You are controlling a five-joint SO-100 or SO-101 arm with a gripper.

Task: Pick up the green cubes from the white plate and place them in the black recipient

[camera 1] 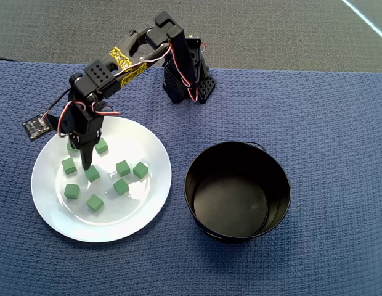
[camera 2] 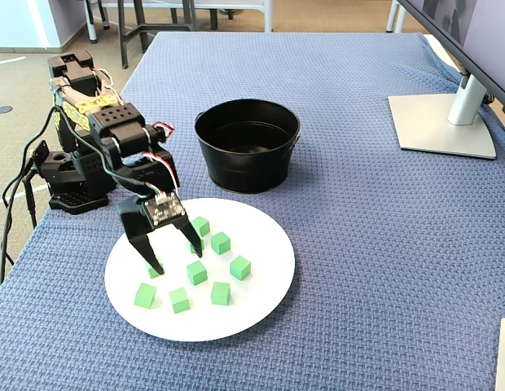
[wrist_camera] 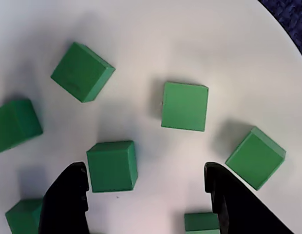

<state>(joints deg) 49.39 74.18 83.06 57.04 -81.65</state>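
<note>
Several green cubes (camera 1: pixel 122 168) lie scattered on the white plate (camera 1: pixel 55 216) at the left of the overhead view. My gripper (camera 1: pixel 87 163) is open and points down, low over the plate's far left part. In the wrist view the gripper (wrist_camera: pixel 143 170) straddles one cube (wrist_camera: pixel 112 165), which lies close to the left finger (wrist_camera: pixel 68 200), apart from the right one. Other cubes (wrist_camera: pixel 184 106) lie around it on the plate (wrist_camera: pixel 141 48). In the fixed view the gripper (camera 2: pixel 175 257) stands among the cubes (camera 2: pixel 221 242) on the plate (camera 2: pixel 261 236). The black pot (camera 1: pixel 231 200) is empty.
The pot (camera 2: pixel 248 167) stands beside the plate on a blue woven cloth (camera 1: pixel 326 123). The arm's base (camera 1: pixel 186 83) sits at the cloth's far edge. A monitor stand (camera 2: pixel 444 122) is at the fixed view's right.
</note>
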